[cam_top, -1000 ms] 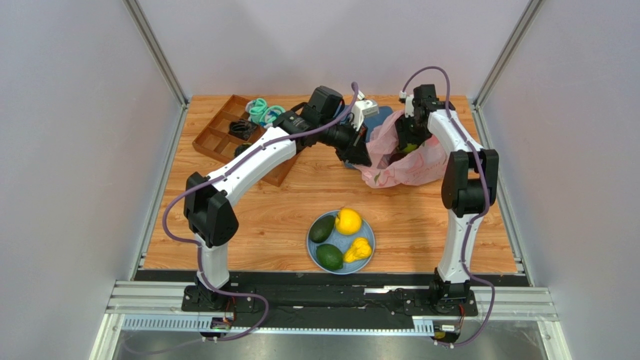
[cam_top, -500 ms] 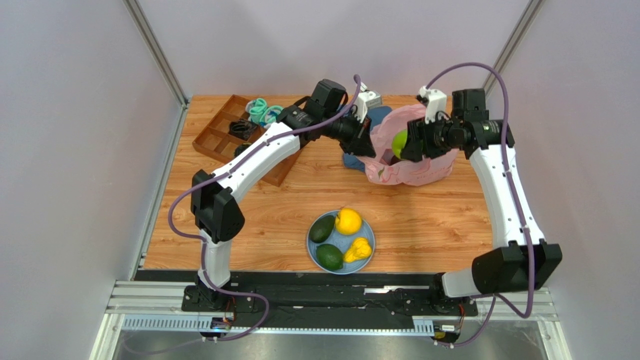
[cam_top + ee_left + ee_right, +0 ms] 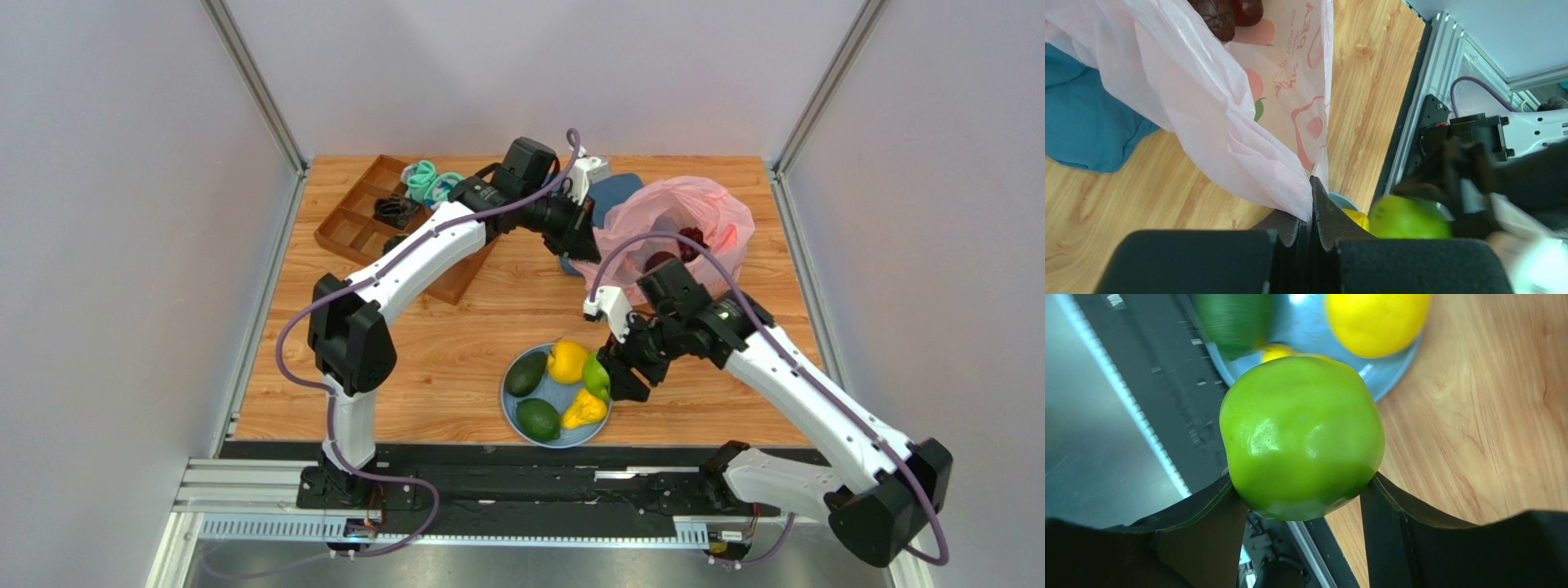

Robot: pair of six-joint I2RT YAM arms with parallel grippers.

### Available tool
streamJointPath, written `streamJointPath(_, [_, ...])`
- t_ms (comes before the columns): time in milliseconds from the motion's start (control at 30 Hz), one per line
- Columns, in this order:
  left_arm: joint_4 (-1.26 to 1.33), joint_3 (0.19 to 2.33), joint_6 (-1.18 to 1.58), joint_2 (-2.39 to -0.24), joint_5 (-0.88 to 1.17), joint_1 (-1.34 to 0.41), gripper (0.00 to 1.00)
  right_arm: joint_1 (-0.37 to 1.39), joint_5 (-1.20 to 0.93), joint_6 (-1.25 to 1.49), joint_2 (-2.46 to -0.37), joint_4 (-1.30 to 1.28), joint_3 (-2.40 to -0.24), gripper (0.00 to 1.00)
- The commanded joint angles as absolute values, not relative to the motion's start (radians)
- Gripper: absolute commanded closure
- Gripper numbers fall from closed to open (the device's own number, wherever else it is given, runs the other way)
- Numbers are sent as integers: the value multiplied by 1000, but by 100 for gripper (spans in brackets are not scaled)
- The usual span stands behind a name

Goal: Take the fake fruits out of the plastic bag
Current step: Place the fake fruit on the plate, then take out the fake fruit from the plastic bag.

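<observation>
Over the edge of the plate (image 3: 1392, 370), my right claw (image 3: 1300, 489) pinches the green apple (image 3: 1303, 435), ready to set it beside the lemon (image 3: 1376, 318). My left claw (image 3: 1310, 199), pressed together on the rim of the bag (image 3: 1198, 92), holds its mouth up and open. I judge that keeps the dark fruit (image 3: 1229, 12) inside reachable.

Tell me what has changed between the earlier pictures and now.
The right fingers lifted the green apple out of the plastic bag and carried it toward the near edge; it now hangs over the plate. The left fingers stayed shut on the bag's edge; the four fruits on the plate did not move.
</observation>
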State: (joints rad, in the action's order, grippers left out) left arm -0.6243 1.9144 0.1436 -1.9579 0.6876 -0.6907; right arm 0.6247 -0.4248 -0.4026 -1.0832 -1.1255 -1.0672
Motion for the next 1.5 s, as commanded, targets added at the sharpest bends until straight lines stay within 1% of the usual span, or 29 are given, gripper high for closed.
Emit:
streamJointPath(0, [-586,1867,166,-1835,703,-690,100,621,-236,-255,-1182,-870,-999,58])
streamJointPath(167, [-582,1818,158,-1802,706,-690,100,624,-232,-291,-1285,-789,-1015,58])
streamJointPath(333, [-558,1795,172,-1792,713,-690,100,624,-224,-339,-1368,-791,-1009,57])
streamJointPath(467, [-569,1809,170,-1787,718,-692,100,646,-250,-377,-1371,-805,-973,58])
streamJointPath(567, [-563,1809,179,-1787,727,-690,100,678,-253,-361,-1353,-795,-950,57])
streamJointPath(667, [-563,1807,178,-1790,733,-690,100,698,-255,-344,-1347,-778,-940,48])
streamJointPath(700, [-563,1809,179,-1790,733,-690,100,696,-256,-339,-1353,-772,-939,36])
streamJointPath(767, [-560,1807,183,-1792,735,-692,100,696,-242,-337,-1361,-759,-945,27])
streamJointPath(800, [-560,1807,183,-1793,738,-692,100,698,-220,-333,-1361,-758,-953,18])
streamJointPath(867, [-560,1810,184,-1795,742,-692,100,696,-163,-340,-1351,-782,-1006,12])
streamJointPath(900, [-561,1810,184,-1796,742,-692,100,695,-163,-353,-1332,-801,-1037,0])
streamJointPath(967, [-564,1815,181,-1799,741,-690,100,692,-187,-394,-1304,-870,-1084,0])
streamJointPath(1100, [-572,1827,187,-1810,745,-690,100,683,-213,-448,-1235,-1053,-1253,0])
streamJointPath(1133, [-574,1828,187,-1813,747,-689,100,654,-228,-451,-1189,-1110,-1284,1])
streamJointPath(1200, [-581,1835,183,-1815,756,-687,100,608,-245,-466,-1143,-1138,-1345,2])
streamJointPath(1267, [-603,1850,172,-1819,765,-686,100,508,-271,-468,-1108,-1117,-1370,5])
streamJointPath(1333, [-624,1848,150,-1819,778,-684,100,401,-294,-451,-1117,-1060,-1397,11])
streamJointPath(1367, [-632,1847,141,-1819,781,-684,100,368,-304,-439,-1149,-1033,-1402,13])
streamJointPath(1400, [-643,1848,109,-1819,794,-684,100,342,-302,-407,-1166,-1004,-1402,18])
streamJointPath(1467, [-682,1847,62,-1824,818,-684,100,286,-310,-362,-1225,-893,-1398,21])
